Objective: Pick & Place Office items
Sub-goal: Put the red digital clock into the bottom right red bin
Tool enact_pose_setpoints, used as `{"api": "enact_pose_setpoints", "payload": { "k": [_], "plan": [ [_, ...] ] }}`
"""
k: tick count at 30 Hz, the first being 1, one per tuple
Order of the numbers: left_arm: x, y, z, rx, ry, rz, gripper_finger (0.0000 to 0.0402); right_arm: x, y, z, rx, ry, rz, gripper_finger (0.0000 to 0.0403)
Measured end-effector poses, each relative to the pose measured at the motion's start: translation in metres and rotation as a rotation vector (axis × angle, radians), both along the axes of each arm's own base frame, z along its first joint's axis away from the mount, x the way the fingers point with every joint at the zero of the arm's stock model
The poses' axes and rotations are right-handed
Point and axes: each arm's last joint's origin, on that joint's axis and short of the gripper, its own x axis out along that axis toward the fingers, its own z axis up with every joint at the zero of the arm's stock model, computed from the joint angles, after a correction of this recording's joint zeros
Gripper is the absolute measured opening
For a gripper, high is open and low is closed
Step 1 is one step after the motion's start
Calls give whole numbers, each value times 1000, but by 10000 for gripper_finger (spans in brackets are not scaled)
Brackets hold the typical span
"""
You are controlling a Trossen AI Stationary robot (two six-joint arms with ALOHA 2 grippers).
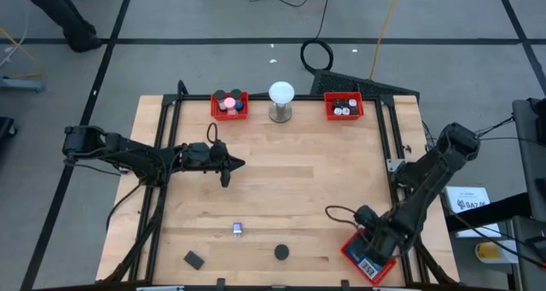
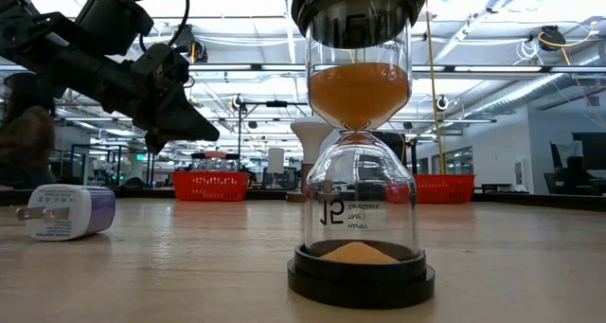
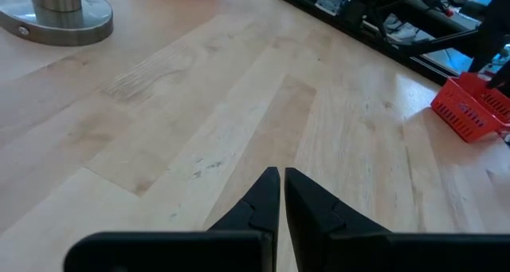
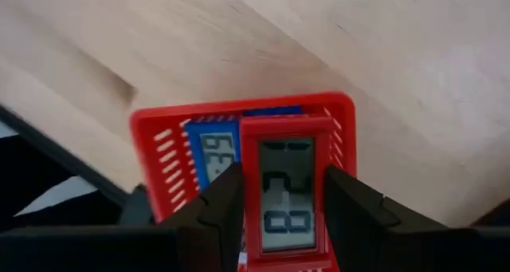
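My right gripper hangs over a red mesh tray at the table's near right corner. It is shut on a red device with a grey number display. A blue item with a display lies in that tray. My left gripper is shut and empty above the table's left middle. On the near part of the table rest a white charger plug, an hourglass standing upright, and a black block. My right gripper pinches the red display device between its two fingers, one on each long side edge. The fingers come from above, pointing down, and lie along its length. It sits over the tray; whether its lower end rests in the tray, I cannot tell.
Two more red trays stand at the far edge, one holding discs and one holding small items. A white globe on a metal base stands between them. Bare wood lies across the table's middle.
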Motion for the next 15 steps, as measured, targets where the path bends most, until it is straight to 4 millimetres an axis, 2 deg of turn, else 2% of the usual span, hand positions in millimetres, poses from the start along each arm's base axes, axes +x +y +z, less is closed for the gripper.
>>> {"api": "enact_pose_setpoints", "payload": {
  "k": [7,15],
  "plan": [
    [0,0,0,-2,0,1,21,8,12,-17,6,20,31,125],
    [0,0,0,-1,0,1,21,5,11,-22,-33,79,55,126]
  ]
}}
